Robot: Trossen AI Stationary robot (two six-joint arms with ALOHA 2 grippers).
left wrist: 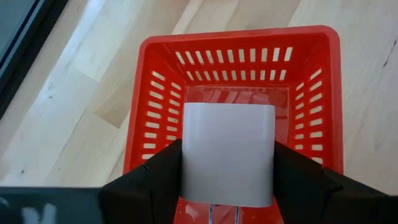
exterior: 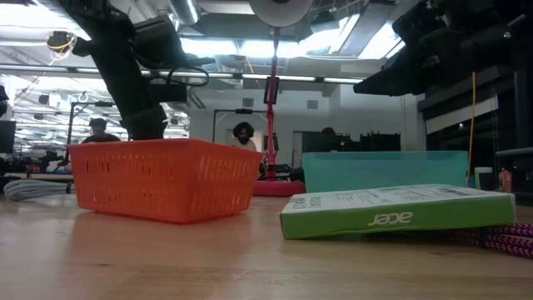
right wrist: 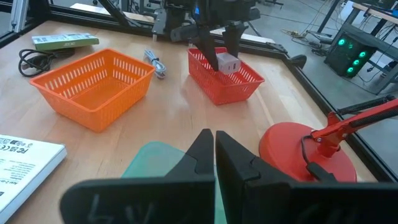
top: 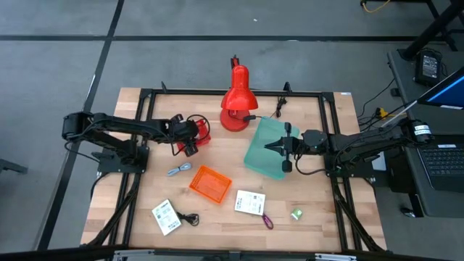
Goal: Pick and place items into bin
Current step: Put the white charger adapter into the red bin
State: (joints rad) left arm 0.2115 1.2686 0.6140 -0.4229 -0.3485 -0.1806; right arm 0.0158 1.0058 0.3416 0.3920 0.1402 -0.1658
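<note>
A small red basket stands on the table's left half, and my left gripper is half open around a pale cube over its opening. My right gripper is shut and empty, above a teal tray at the right. An orange basket sits mid-table. Lying flat near the front edge are two white printed boxes, a black coiled cable, a purple strap and a small green piece. A blue-silver piece lies left of the orange basket. My left gripper has the cube between its two fingers, one by each of two opposite side faces. The fingers come slanting down from above. The cube sits at the height of the red basket's rim; whether it touches the basket cannot be told.
A big red desk lamp stands at the table's far middle, its base close to the teal tray. A black frame runs round the tabletop. In the low view the orange basket and a box fill the foreground.
</note>
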